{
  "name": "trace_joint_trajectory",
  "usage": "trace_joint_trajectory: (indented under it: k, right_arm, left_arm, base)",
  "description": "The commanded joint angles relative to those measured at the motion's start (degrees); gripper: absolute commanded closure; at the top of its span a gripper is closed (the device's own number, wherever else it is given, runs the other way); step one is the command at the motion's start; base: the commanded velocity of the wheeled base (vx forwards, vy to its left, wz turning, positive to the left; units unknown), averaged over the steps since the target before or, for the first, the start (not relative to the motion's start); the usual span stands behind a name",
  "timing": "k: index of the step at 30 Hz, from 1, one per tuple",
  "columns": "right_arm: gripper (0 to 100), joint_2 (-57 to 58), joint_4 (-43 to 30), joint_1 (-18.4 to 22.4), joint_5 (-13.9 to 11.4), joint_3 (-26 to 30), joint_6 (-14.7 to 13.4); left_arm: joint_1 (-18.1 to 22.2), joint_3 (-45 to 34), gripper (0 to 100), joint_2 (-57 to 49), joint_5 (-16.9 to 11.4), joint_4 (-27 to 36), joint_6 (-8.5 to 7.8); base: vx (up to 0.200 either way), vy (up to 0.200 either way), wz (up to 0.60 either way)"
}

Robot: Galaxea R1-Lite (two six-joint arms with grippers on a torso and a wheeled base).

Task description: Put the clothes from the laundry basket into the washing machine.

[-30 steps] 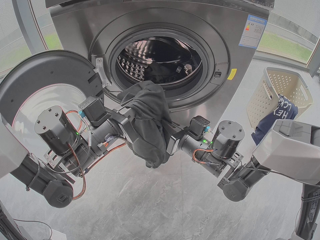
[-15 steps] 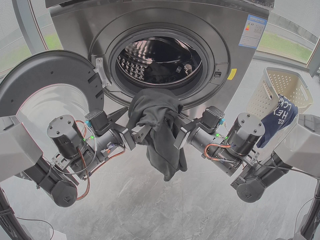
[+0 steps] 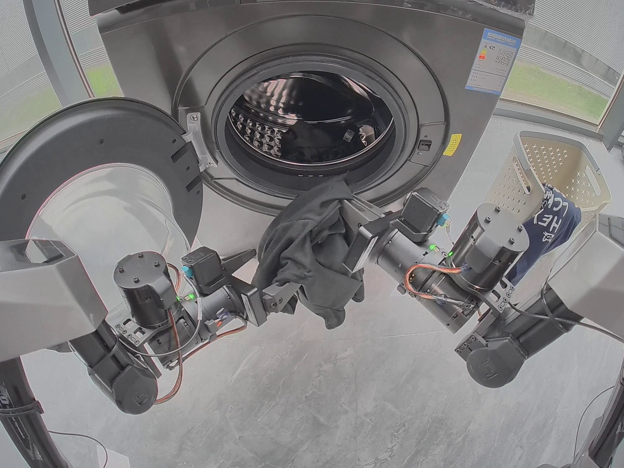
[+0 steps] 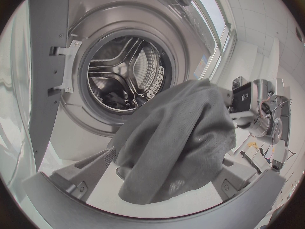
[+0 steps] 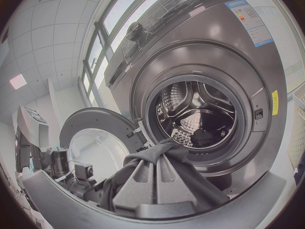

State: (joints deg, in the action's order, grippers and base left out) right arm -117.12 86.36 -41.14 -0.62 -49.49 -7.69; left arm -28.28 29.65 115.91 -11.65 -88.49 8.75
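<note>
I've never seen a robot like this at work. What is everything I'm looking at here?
washing machine: one, grey, straight ahead
door: one, dark grey with a glass centre, swung open on the left
black garment: one, just below the drum opening
clothes in the drum: dark, count unclear
laundry basket: one, beige, on the right
blue garment: one, navy with white print, hanging over the basket
left end effector: black, open, against the black garment
right end effector: black, shut on the black garment

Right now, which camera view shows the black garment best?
The head view: the black garment hangs almost whole before the washing machine. The left wrist view gives one draped fold; the right wrist view, cloth gathered at the right end effector.
</note>
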Motion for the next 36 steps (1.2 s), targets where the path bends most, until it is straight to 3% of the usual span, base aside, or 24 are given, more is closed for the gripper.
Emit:
trace_joint_trajectory:
  k: [1,8,21,28,33,36]
  right_arm:
    - [100,0.13,0.04,0.10,0.01,-0.96,-0.04]
    - [100,0.31,-0.05,0.63,0.89,-1.31,-0.04]
    - [100,0.13,-0.14,0.71,1.24,-2.19,-0.13]
    - [100,-0.31,-1.10,0.71,1.24,-4.38,-0.13]
    - [100,0.04,-1.63,0.63,1.32,-4.82,-0.13]
    - [100,0.04,-1.72,0.01,1.50,-4.73,-0.13]
  left_arm:
    - [1.30,0.24,0,2.92,-0.04,-0.01,-0.14]
    - [3.94,2.43,0,4.77,0.67,-0.19,-0.49]
    - [2.79,1.47,0,6.52,0.40,-0.19,-0.32]
    - [0.42,1.11,0,11.97,-3.02,-0.19,0.04]
    - [0.51,3.49,0,15.31,-3.20,-0.19,0.04]
    - [0.77,9.02,0,18.65,-3.55,-0.19,-0.05]
  base:
    - [0.000,0.000,0.00]
    - [0.000,0.000,0.00]
    - [0.000,0.000,0.00]
    - [0.000,0.000,0.00]
    - [0.000,0.000,0.00]
    - [0.000,0.000,0.00]
